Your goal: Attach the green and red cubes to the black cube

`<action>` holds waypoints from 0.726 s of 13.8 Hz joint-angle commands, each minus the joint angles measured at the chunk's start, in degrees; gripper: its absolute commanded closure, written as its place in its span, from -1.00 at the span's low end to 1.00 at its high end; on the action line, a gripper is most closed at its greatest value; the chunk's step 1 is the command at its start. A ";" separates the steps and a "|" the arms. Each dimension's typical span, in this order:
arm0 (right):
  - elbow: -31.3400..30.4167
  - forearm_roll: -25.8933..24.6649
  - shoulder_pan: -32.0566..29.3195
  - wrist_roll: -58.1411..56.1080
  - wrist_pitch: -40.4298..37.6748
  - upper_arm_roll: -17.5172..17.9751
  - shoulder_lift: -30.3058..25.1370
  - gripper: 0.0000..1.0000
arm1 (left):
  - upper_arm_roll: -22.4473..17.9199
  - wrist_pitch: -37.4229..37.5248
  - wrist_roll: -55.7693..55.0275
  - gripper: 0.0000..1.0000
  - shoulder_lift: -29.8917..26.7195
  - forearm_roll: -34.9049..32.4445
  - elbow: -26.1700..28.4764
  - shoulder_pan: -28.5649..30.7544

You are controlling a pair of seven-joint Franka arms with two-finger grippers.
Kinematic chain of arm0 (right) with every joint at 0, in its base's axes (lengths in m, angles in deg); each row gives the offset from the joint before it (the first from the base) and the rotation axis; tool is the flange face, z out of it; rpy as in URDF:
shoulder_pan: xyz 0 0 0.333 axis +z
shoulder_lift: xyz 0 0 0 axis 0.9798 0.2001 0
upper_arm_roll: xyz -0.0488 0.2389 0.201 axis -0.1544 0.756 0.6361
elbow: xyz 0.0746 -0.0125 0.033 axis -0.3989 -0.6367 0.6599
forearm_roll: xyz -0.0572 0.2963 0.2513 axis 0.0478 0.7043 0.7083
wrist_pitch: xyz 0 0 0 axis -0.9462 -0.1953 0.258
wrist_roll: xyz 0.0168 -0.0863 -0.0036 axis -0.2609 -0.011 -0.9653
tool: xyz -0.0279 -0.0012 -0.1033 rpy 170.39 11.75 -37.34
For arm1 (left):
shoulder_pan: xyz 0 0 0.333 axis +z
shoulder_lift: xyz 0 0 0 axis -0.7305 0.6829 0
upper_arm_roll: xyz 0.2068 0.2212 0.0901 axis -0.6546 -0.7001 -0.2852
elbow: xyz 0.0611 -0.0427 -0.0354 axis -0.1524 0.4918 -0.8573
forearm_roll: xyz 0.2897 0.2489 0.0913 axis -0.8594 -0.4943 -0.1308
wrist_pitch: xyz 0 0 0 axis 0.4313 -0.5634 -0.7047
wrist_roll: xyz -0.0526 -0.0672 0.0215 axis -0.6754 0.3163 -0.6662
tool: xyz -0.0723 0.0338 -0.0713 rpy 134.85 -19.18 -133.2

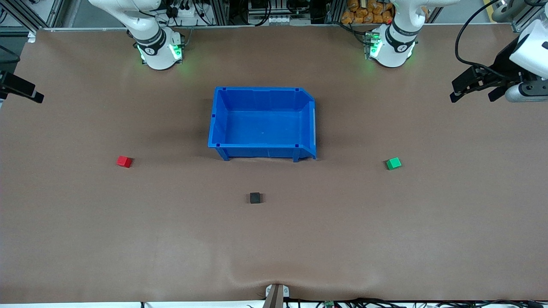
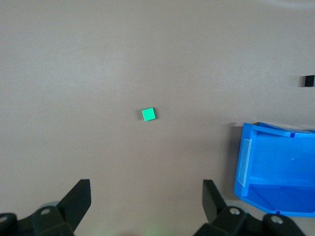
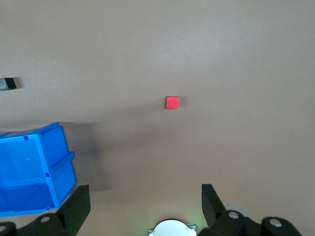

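At frame edges, left end effector [image 1: 475,91], right end effector [image 1: 36,97] cropped

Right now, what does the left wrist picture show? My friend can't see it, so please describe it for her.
A tiny green cube sits alone on the brown table, with the left gripper open above it. Part of the blue bin shows at one edge, and the black cube peeks in near it.

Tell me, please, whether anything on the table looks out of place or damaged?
Nothing stands out. The red cube, green cube and black cube sit flat and apart on the table; the blue bin stands upright, empty and looks intact.
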 commanded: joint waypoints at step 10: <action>0.63 0.47 -1.63 -3.03 -0.77 -0.20 0.28 -1.00 | 0.25 1.31 -0.99 -1.00 1.02 -0.45 -1.75 -0.28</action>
